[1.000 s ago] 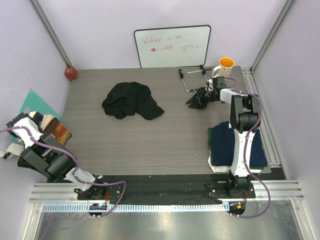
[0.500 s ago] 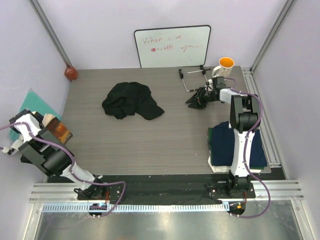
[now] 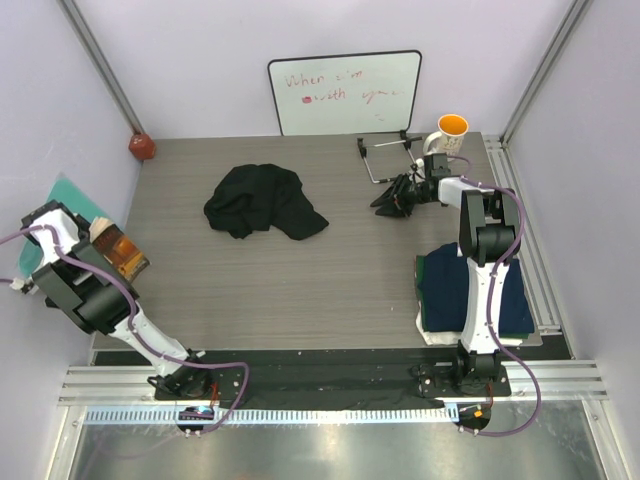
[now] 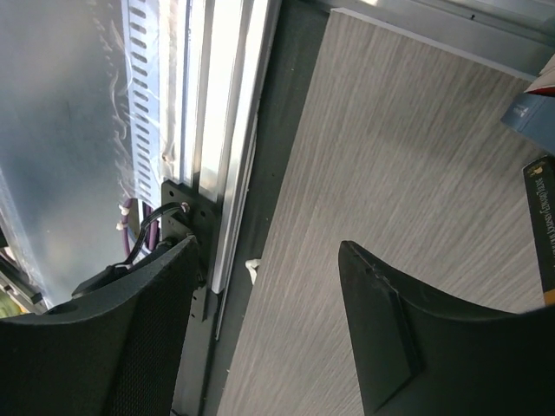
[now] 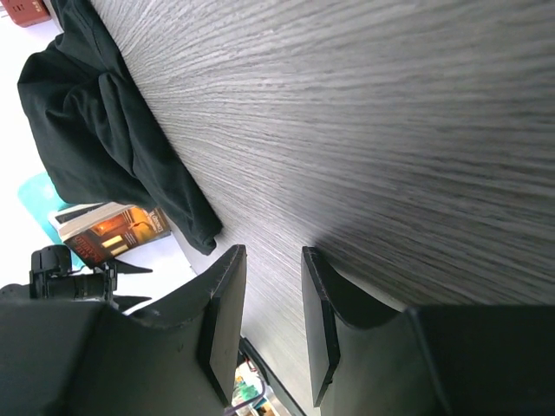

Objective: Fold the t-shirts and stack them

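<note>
T-shirts are sitting in two states. A large black cloth t-shirt [image 3: 262,202] is lying crumpled in a loose heap on the grey wood-grain counter [image 3: 300,280], upper middle of the overhead view. No print is showing in its bunched folds, and it is not yet spread or folded. A neat folded pile [image 3: 445,285] is resting at the lower right of that view, a navy shirt on top and a white edge [image 3: 430,330] peeking out beneath. The right arm is covering part of the pile, so the number of shirts in it is not showing.

The right end effector [image 3: 388,198] is hovering low over bare counter in the upper right, well apart from the black heap. Its fingers [image 5: 227,303] are standing a little apart with nothing between them. The left end effector [image 4: 267,247] is hanging at the far left edge, near books with colourful covers [image 3: 120,255], its fingers spread wide and empty.

Judging by this, the earlier shirts are looking finished, while the black one is waiting for the whole sequence: picking up, flattening, folding, and carrying onto the pile.
</note>
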